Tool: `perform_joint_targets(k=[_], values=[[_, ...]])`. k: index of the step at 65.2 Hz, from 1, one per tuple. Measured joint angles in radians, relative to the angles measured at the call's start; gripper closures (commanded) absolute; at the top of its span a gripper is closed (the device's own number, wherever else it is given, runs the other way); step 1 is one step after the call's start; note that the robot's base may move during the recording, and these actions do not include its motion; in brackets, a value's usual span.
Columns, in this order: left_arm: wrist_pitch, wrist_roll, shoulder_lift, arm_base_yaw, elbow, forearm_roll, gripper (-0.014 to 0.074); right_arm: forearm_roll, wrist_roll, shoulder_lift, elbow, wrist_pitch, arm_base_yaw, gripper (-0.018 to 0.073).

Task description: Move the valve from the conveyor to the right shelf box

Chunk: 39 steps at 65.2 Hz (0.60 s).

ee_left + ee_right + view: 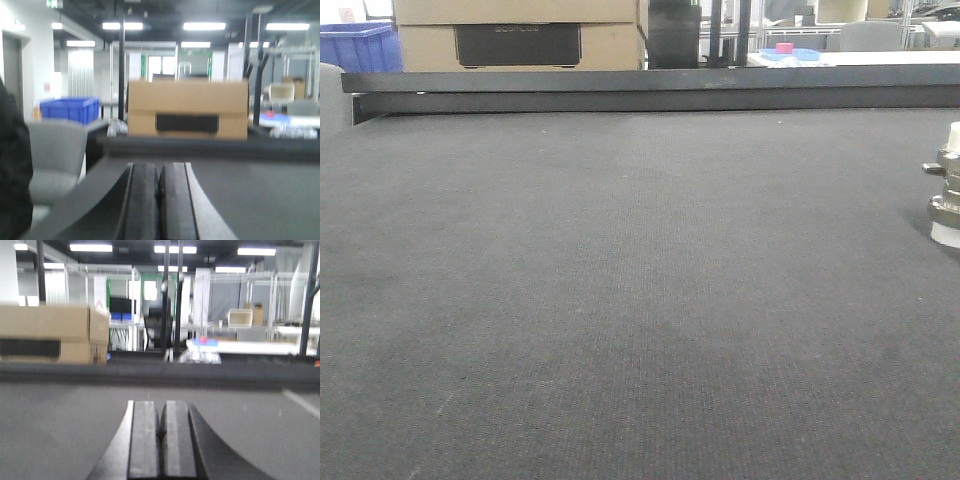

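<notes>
Valve (948,185) at the belt's right edge; both grippers closed and empty.

The left gripper (160,175) has its dark fingers pressed together with nothing between them. The right gripper (161,415) is the same, and both sit low over the conveyor (620,300). In the front view the valve stands upright on the grey belt, partly cut off by the frame's right edge. Along the belt's far side runs the black rail (650,90). A cardboard box (520,35) and a blue crate (355,45) are behind it.
</notes>
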Motion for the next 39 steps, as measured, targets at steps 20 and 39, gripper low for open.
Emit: perform_joint_targets(k=[20,39], values=[[0.363,0.0,0.298,0.001,-0.445,0.014,0.0292,0.0,0.0,0.204,-0.381,0.229,0.0,0.0333],[0.488,-0.028,0.515,-0.026,-0.574,-0.002,-0.0003,-0.034,0.0,0.472,-0.436,0.25,0.0,-0.001]])
